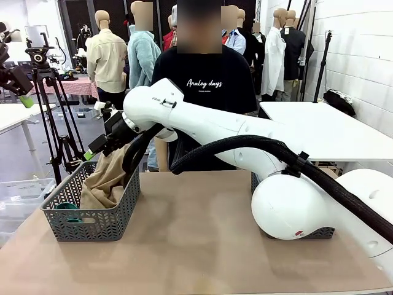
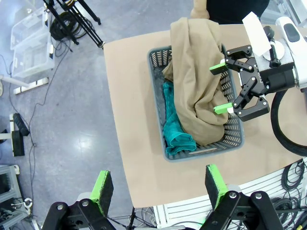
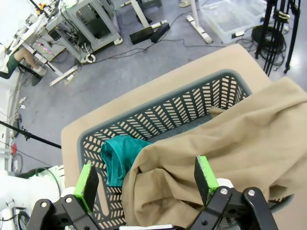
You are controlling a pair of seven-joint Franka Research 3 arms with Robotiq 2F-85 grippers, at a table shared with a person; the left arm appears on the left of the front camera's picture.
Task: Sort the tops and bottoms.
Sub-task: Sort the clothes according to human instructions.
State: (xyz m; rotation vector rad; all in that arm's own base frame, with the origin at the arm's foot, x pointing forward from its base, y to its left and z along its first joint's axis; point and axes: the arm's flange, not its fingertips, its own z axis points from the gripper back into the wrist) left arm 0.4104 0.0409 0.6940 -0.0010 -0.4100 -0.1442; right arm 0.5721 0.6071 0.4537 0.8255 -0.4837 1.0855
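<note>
The tops lie together in the grey mesh basket point(image 1: 98, 224) at the table's left. The tan-beige top point(image 1: 107, 181) is heaped high and trails over the far rim toward the person. The teal-green top point(image 1: 66, 207) is bunched low at the basket's near-left end. My right gripper point(image 1: 97, 146) hangs open just above the tan top point(image 3: 230, 143), holding nothing. In the left wrist view, my left gripper point(image 2: 159, 189) is open and empty, high over the table's near edge, looking down on the basket point(image 2: 154, 55), the teal top point(image 2: 173, 129) and the right gripper point(image 2: 221, 88). The bottoms are out of view.
A second grey basket point(image 1: 320, 232) stands at the right, mostly hidden behind my right arm's base. The person in a black T-shirt stands at the far edge. A tripod point(image 1: 52, 117) and clear plastic bins point(image 1: 18, 190) are on the floor to the left. Bare tabletop point(image 1: 196, 246) lies between the baskets.
</note>
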